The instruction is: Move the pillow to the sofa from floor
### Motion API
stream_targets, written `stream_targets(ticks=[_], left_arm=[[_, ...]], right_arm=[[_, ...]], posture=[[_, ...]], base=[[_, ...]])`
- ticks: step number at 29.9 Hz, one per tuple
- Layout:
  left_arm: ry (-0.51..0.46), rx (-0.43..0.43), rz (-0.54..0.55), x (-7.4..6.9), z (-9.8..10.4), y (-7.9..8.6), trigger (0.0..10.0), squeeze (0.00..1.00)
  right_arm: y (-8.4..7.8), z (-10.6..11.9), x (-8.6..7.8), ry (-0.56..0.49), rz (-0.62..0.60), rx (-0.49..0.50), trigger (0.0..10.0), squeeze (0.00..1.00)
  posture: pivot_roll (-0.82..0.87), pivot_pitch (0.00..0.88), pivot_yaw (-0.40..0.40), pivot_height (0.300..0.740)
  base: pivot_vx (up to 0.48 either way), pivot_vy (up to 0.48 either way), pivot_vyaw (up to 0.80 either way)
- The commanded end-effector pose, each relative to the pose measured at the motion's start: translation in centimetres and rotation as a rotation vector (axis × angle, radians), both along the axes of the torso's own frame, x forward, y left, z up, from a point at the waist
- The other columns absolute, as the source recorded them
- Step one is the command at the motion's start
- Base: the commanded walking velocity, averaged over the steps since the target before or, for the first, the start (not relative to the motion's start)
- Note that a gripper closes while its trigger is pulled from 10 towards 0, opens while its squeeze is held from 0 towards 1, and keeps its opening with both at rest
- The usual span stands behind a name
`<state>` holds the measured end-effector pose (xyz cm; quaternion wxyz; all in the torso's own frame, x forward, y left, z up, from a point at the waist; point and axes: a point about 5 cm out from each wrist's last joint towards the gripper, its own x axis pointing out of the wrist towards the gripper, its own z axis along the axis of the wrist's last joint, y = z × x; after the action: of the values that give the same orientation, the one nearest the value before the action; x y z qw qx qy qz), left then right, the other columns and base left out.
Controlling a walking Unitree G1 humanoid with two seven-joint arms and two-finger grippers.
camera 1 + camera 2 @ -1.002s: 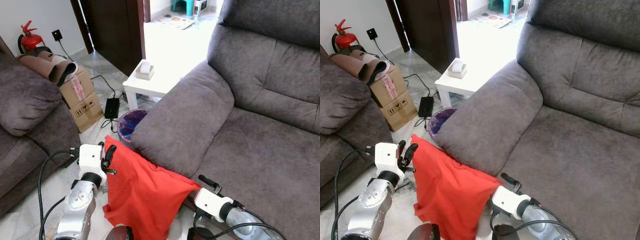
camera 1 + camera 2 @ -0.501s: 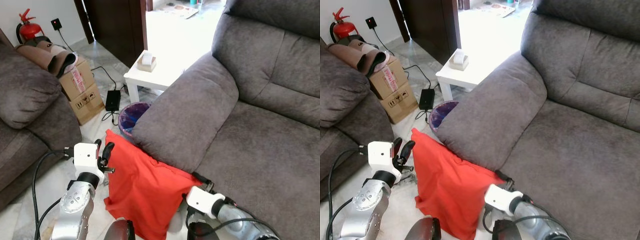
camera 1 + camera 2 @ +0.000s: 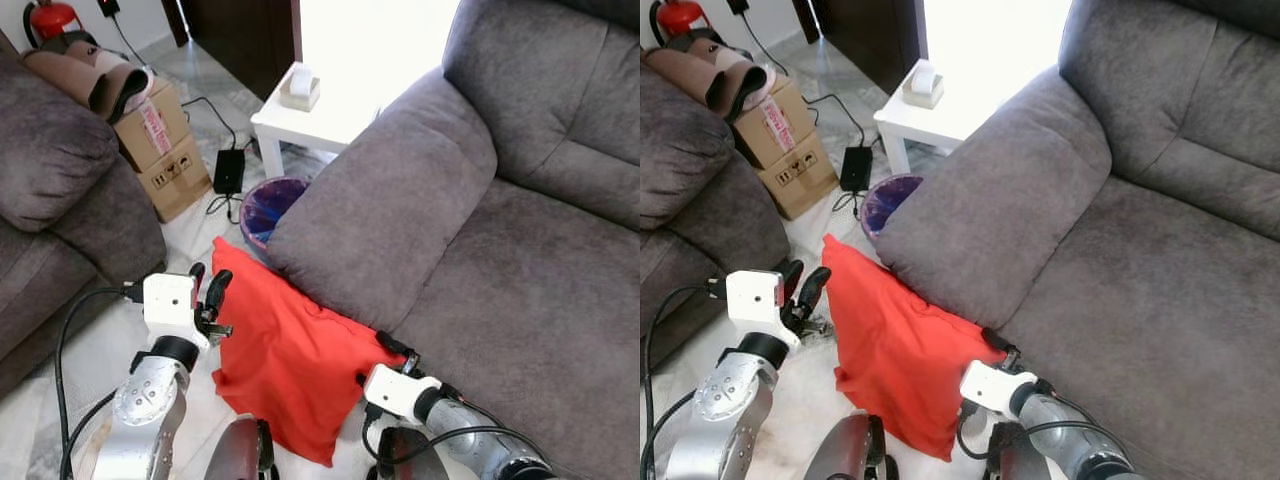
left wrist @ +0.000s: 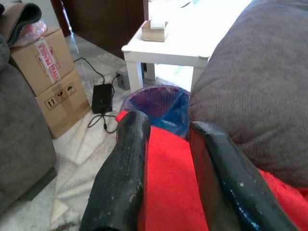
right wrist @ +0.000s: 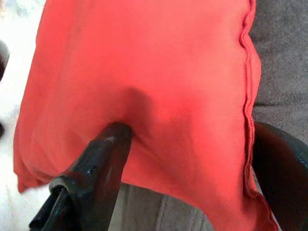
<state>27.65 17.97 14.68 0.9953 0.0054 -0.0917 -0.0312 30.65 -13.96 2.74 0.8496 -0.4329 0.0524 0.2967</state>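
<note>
A red pillow (image 3: 290,355) is seen on the pale floor (image 3: 85,365), leaning against the front of the grey sofa (image 3: 500,250), below its armrest. The right gripper (image 5: 187,159) is placed at the pillow's right corner, near the sofa's base; in the right wrist view its two black fingers (image 5: 91,173) are spread apart with the red fabric between them, one finger pressed into the cloth. The left gripper (image 4: 166,159) is held at the pillow's left edge, its fingers (image 4: 122,163) parted, with red fabric visible in the gap between them. Just beyond the pillow's far corner a purple bin (image 3: 268,205) is set, and farther off a white side table (image 3: 305,120) is found. To the left, cardboard boxes (image 3: 160,150) are stacked beside a second sofa (image 3: 50,200).
</note>
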Motion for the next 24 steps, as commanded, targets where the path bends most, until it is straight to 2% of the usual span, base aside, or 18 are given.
stream_targets(ticks=[1,4,5,6,24], left_arm=[[0.023,0.005,0.011,-0.50,-0.30,0.37,10.0,0.00],[0.037,0.004,0.014,-0.72,-0.17,0.32,10.0,0.00],[0.042,0.003,0.015,-0.81,-0.09,0.27,10.0,0.00],[0.042,0.003,0.016,-0.81,-0.08,0.25,10.0,0.00],[0.052,-0.011,0.015,-0.70,-0.06,-0.03,10.0,0.00]], right_arm=[[0.33,-0.39,-0.33,0.038,-0.011,0.048,10.0,0.00],[0.49,-0.08,-0.12,0.030,-0.016,0.075,9.9,0.00],[0.55,0.21,0.06,0.020,-0.021,0.099,2.8,0.00],[0.53,0.28,0.09,0.021,-0.026,0.113,0.0,0.00],[0.47,-0.29,-0.48,0.065,-0.029,0.145,0.0,0.00]], posture=[[0.14,0.344,0.049,0.637],[0.14,0.346,0.048,0.637],[0.14,0.346,0.048,0.637],[0.14,0.346,0.048,0.637],[0.13,0.338,0.036,0.637]], base=[[0.000,0.000,0.00],[0.000,0.000,0.00],[0.000,0.000,0.00],[0.000,0.000,0.00],[0.000,0.000,0.00]])
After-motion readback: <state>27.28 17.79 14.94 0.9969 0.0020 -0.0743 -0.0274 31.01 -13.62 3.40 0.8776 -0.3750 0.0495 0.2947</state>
